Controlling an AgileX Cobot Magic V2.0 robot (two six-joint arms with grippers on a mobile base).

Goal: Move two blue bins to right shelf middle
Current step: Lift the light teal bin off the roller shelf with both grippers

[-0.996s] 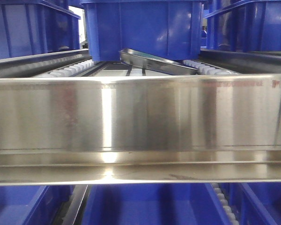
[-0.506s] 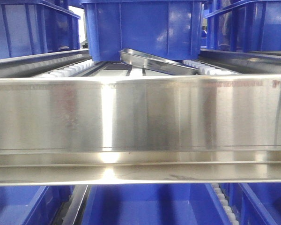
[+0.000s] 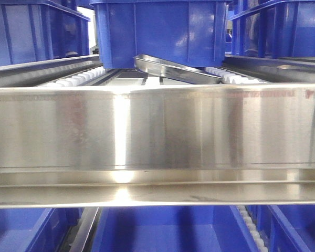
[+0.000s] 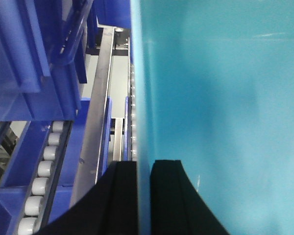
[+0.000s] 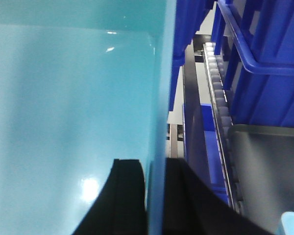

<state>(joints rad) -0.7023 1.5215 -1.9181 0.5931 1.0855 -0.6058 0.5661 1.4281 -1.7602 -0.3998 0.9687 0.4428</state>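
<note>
- Transfer in mid-course: left gripper (image 4: 143, 169) and right gripper (image 5: 155, 166) each clamp black fingers (image 4: 125, 196) across opposite walls of a pale cyan-blue bin (image 4: 220, 98), carried between them and seemingly not yet shelved
- Only one bin is held; a corner of a second shows at the lower right of the right wrist view
- Smooth, glossy plastic contrasts with the brushed steel rail (image 3: 157, 131), ribbed royal-blue crates (image 3: 157, 31) and white rollers (image 4: 41, 171)

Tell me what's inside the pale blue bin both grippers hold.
Only bare, smooth plastic shows inside the pale blue bin in both wrist views. The left gripper and right gripper each cover a patch by the wall.
</note>
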